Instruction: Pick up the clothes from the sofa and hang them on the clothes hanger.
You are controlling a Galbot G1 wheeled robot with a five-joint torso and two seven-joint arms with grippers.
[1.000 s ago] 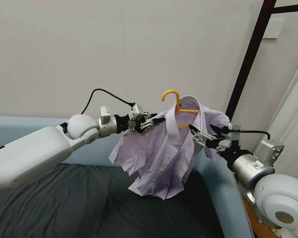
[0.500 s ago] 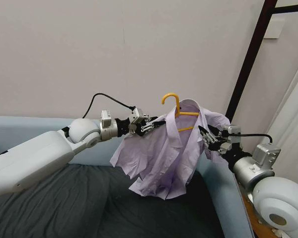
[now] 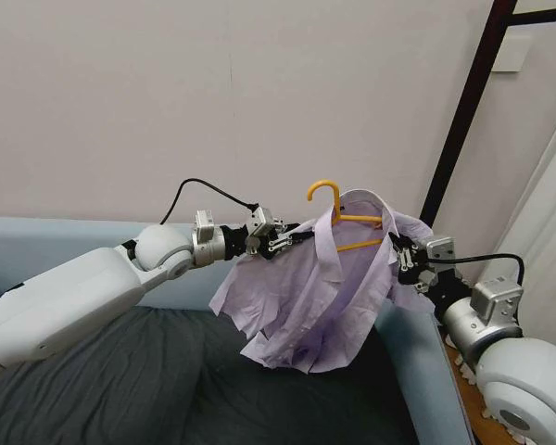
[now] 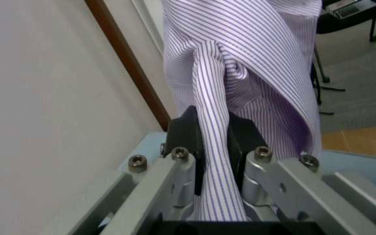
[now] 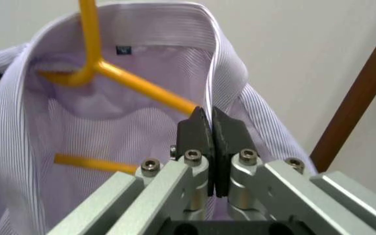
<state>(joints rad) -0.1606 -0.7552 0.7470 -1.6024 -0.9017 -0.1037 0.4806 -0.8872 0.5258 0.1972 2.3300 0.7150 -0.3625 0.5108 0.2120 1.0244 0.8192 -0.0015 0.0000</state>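
**Cloth, plastic and bare metal**

The shirt is thin woven cloth, lilac with fine stripes, matt and creased. Its hanger looks like smooth yellow plastic with a slight sheen. The left gripper and right gripper have dull silvery metal links, bright screw heads and matt black pads. The left arm wears a glossy white shell. The sofa has a dark, matt fabric seat and smoother pale blue sides.

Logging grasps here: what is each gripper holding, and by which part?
Left gripper pinches the purple shirt by a fold at its shoulder. Right gripper is shut on the opposite front edge, beside the yellow hanger.
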